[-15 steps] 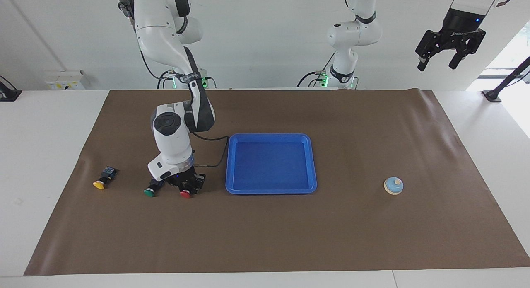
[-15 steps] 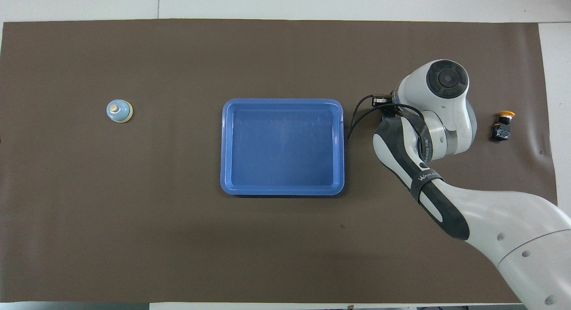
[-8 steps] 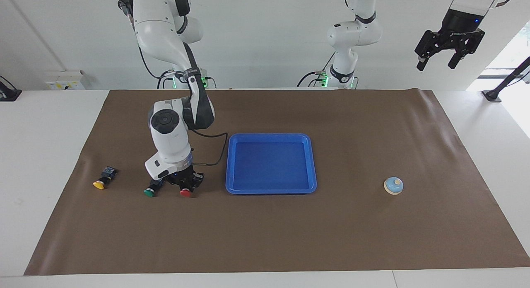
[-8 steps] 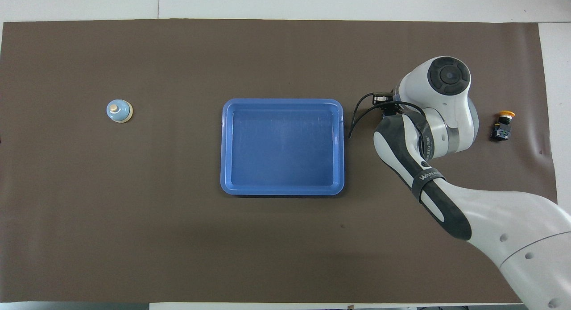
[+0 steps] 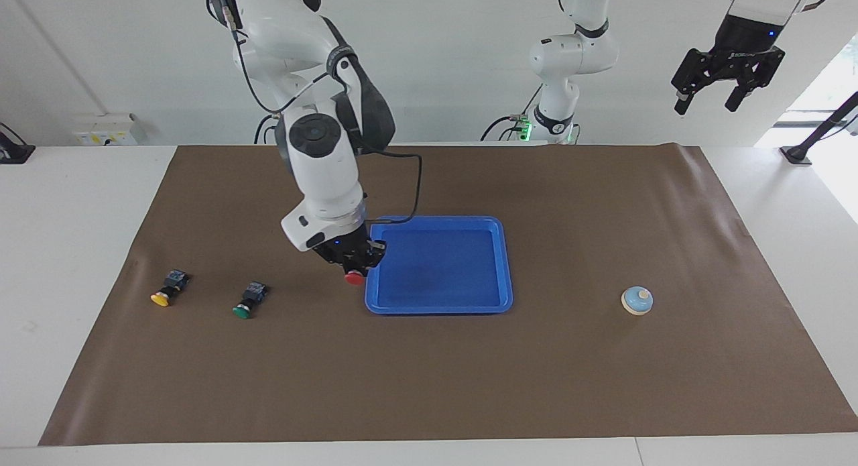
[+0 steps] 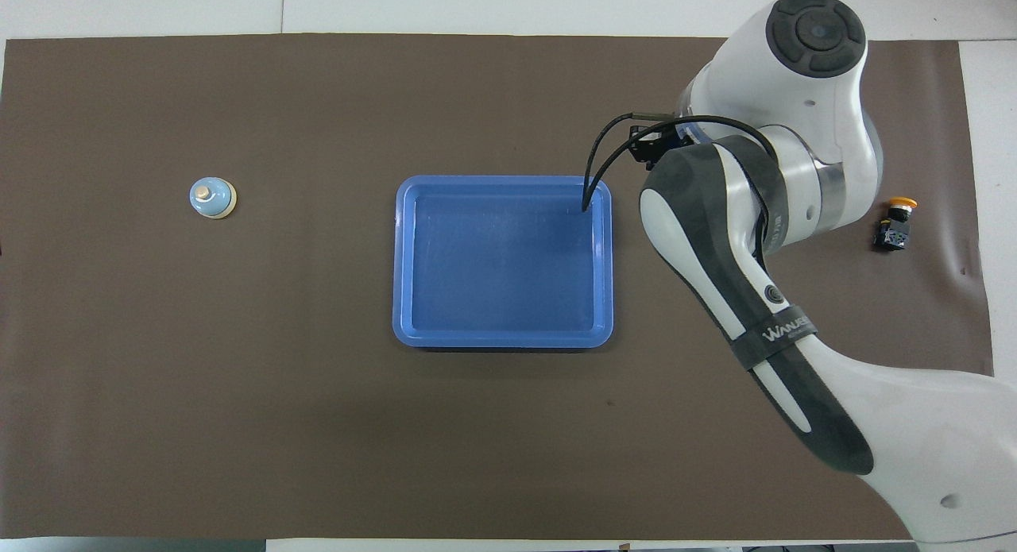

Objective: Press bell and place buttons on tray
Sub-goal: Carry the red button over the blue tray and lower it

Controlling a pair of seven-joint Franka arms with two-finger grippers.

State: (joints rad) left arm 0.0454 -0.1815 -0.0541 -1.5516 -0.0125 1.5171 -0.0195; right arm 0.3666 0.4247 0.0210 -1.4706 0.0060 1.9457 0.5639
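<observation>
The surface [image 5: 429, 385] is covered by a wide matte brown mat, smooth apart from a few wrinkles at its edges. At its middle lies the tray [image 5: 439, 307], a bright blue rectangle of glossy plastic with rounded corners and a raised rim, and nothing is in it yet.

The right hand [image 5: 355, 268] hangs over the tray's rim at the right arm's end, pinching the red button [image 5: 354, 277] with its cap pointing sideways; the overhead view hides this grip under the arm, so exactly how the fingers sit on the black body is hard to say. The left hand [image 5: 712, 96] waits raised high off the left arm's end, fingers spread and holding nothing.

The bell [image 5: 637, 300], a small pale-blue dome with a cream rim and knob, stands toward the left arm's end; whether it has been pressed cannot be told. The green button [image 5: 249, 301] and the yellow button [image 5: 167, 288] lie on their sides toward the right arm's end, well apart.

By my reading, the first button is about to be placed; two remain.
</observation>
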